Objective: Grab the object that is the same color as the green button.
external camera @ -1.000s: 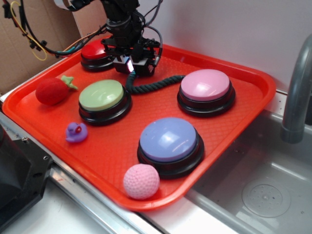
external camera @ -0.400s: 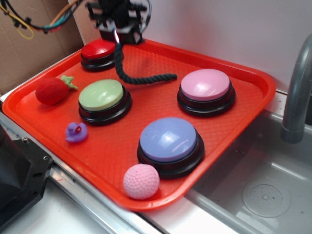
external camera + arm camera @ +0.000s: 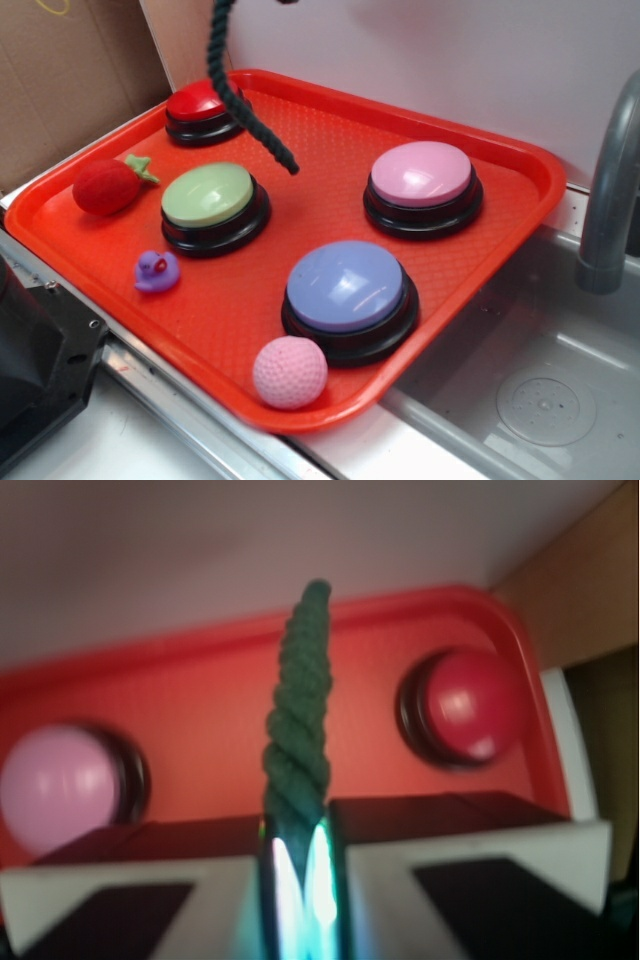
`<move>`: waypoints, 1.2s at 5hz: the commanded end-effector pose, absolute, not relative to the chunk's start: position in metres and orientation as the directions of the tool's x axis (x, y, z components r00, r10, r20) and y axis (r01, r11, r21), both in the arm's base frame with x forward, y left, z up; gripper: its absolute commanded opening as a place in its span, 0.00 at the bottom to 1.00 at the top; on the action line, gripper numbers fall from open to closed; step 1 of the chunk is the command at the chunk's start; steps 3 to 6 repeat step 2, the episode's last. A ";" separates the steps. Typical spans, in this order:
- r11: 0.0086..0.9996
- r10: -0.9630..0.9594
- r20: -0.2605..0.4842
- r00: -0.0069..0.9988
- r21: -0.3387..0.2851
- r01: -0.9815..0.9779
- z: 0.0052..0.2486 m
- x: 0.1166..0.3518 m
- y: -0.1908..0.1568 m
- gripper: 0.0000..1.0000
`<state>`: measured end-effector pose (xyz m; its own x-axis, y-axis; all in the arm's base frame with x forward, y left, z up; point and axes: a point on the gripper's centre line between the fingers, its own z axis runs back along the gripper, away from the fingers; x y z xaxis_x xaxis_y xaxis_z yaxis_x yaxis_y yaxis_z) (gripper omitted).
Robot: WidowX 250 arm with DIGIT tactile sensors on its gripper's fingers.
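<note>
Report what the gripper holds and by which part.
The gripper pinches the green rope near one end; the rest hangs free above the tray.

Only the wrist view shows much of the robot: the gripper (image 3: 297, 865) fills the bottom edge. Its two fingers (image 3: 130, 900) are broad flat blocks, black on their upper faces with pale grey-white fronts and dark inset panels. The inner pads facing the narrow central slot look glossy, catching a bright greenish-white glare. No cables, screws or markings can be made out in that view
</note>
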<state>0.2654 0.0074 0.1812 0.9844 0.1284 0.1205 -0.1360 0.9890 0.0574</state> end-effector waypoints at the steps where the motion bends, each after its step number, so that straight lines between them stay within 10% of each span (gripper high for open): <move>1: 0.991 -0.105 0.142 0.984 0.097 0.092 0.224 0.224 -0.008 0.00; 6: 0.992 -0.107 0.131 0.986 0.083 0.097 0.231 0.217 -0.009 0.00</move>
